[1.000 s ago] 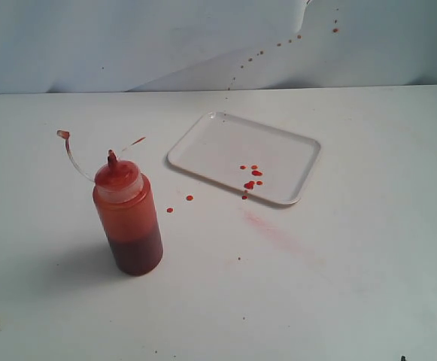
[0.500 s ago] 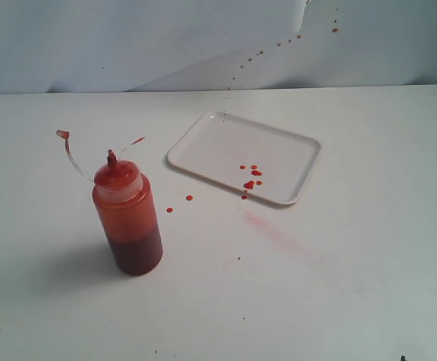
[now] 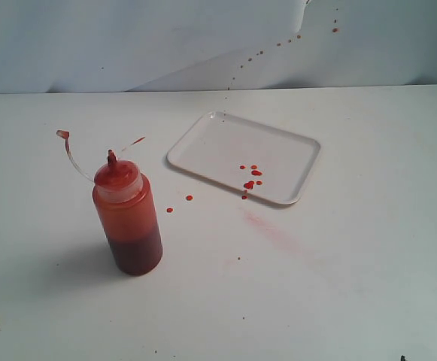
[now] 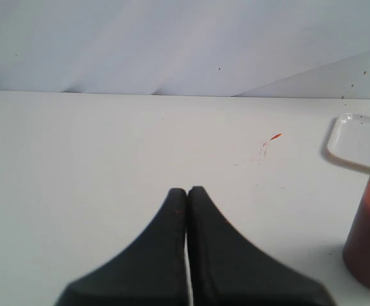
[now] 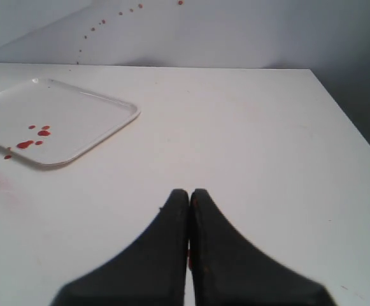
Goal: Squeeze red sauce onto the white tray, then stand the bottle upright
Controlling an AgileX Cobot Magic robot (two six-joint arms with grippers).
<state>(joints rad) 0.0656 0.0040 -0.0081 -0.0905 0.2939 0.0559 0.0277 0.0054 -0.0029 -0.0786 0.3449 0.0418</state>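
white table (image 3: 353, 286), pale spattered backdrop (image 3: 128, 45)

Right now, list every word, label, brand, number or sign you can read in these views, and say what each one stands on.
None: no text can be read in any view.
The bottle carries no label.
The white tray is plain apart from drops of red sauce.
The table and the backdrop show only red splatters, no writing.

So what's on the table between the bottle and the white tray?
Two small red sauce drops on the table, touching neither, seen in the exterior view.
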